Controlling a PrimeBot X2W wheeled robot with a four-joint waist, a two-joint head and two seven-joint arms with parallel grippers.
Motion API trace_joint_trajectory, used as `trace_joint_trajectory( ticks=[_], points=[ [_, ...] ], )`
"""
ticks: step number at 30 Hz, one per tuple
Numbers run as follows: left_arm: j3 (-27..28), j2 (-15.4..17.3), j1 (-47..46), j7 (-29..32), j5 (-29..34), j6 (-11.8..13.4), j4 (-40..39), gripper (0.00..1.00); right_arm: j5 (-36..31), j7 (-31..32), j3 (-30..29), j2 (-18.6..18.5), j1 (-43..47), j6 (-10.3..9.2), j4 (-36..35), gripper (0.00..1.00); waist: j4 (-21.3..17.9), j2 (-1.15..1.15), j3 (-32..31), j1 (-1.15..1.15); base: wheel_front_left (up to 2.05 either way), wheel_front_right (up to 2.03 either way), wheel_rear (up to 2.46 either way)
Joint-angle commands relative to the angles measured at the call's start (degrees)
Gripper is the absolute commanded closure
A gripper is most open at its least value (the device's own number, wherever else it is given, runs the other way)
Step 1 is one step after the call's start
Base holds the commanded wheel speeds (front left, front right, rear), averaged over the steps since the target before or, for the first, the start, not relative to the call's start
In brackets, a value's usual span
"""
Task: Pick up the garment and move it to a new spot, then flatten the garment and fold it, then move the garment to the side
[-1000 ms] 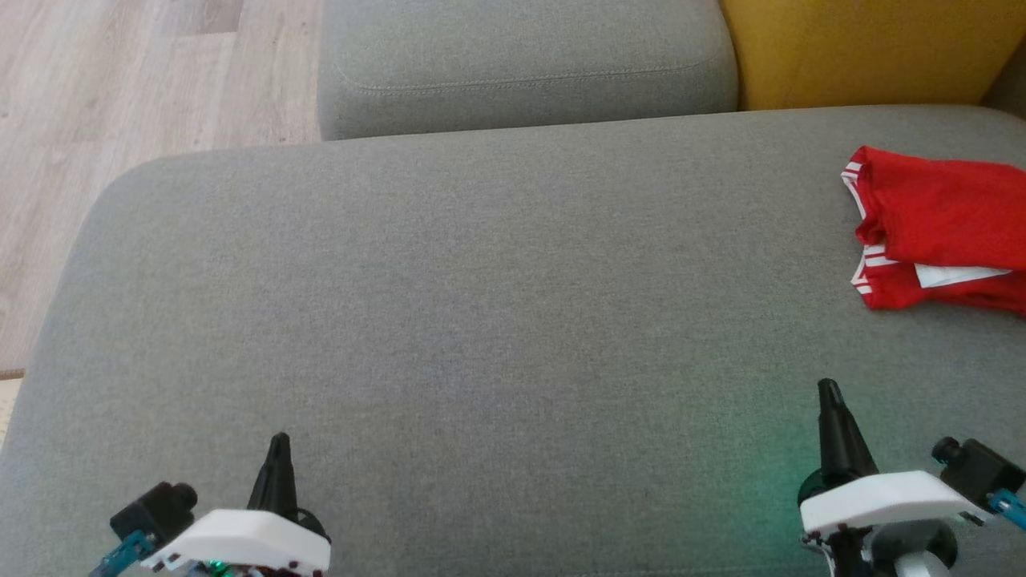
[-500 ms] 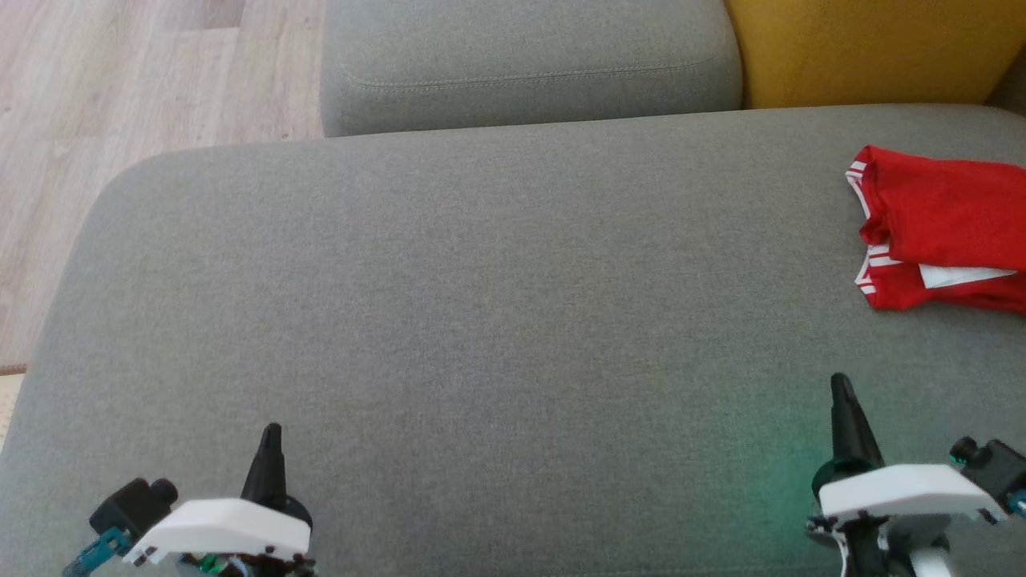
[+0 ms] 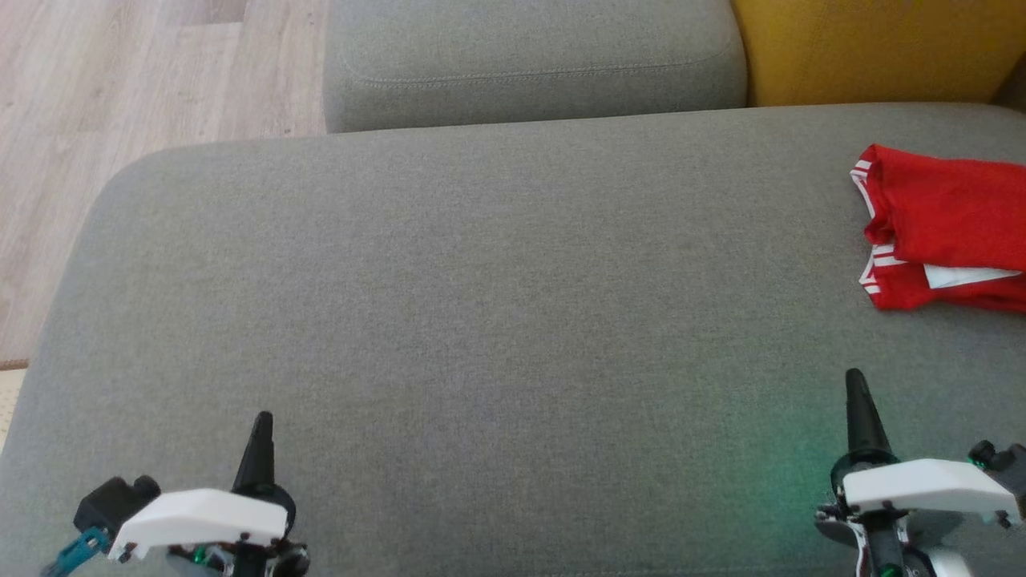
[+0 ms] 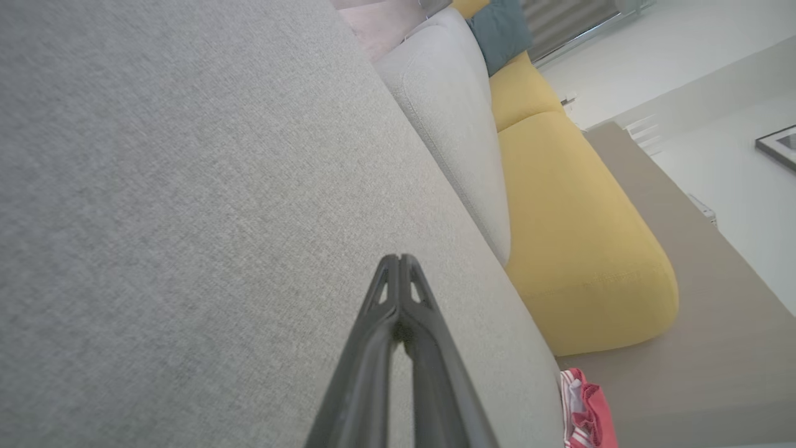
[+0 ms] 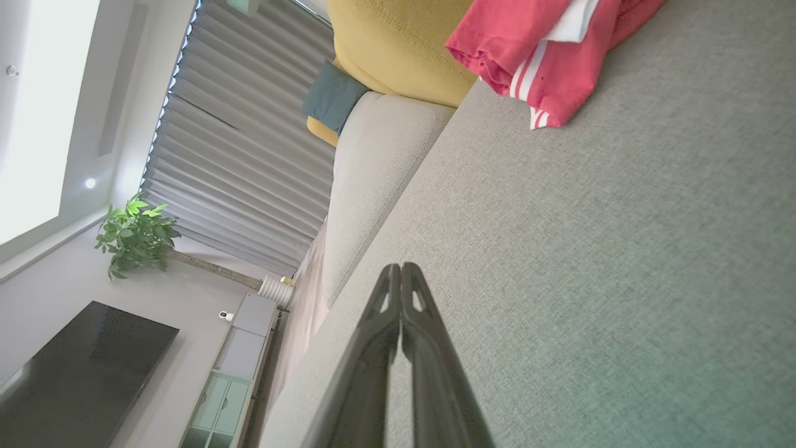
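Observation:
The garment (image 3: 946,224) is red with white stripes and lies folded at the far right of the grey cushion (image 3: 481,280), cut off by the head view's right edge. It also shows in the right wrist view as a red bundle (image 5: 547,50) and in the left wrist view as a small red patch (image 4: 587,410). My left gripper (image 3: 262,425) is shut and empty near the front left of the cushion. My right gripper (image 3: 856,383) is shut and empty at the front right, well short of the garment. Their tips are pressed together in the wrist views: left (image 4: 398,261), right (image 5: 401,270).
A grey back cushion (image 3: 529,56) and a yellow cushion (image 3: 874,48) stand behind the seat. Wooden floor (image 3: 120,96) lies beyond the seat's left edge. The right wrist view shows a plant (image 5: 134,236), blinds (image 5: 249,143) and a dark screen (image 5: 74,373).
Both grippers have spread a little outward in the head view, the left one leftward and the right one rightward. The picture as a whole has shifted slightly. The garment lies as before.

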Motion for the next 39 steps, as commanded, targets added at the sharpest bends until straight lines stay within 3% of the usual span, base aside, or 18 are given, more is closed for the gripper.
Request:
trace_joint_trajectory(
  ticks=[1, 39],
  points=[
    [1.7, 0.9, -3.9, 0.5, -1.9, -0.8, -1.6, 1.00, 2.0, 0.4, 0.2, -1.0, -3.6, -0.03, -2.2, 1.00, 0.0, 0.00, 0.0, 0.00, 0.00, 0.00, 0.00],
    [7.3, 0.9, -7.5, 6.7, -24.6, -5.3, -1.1, 1.00, 25.3, 5.4, -3.3, -1.0, -5.6, -0.05, -3.0, 1.00, 0.8, 0.00, 0.7, 0.00, 0.00, 0.00, 0.00]
  ],
)
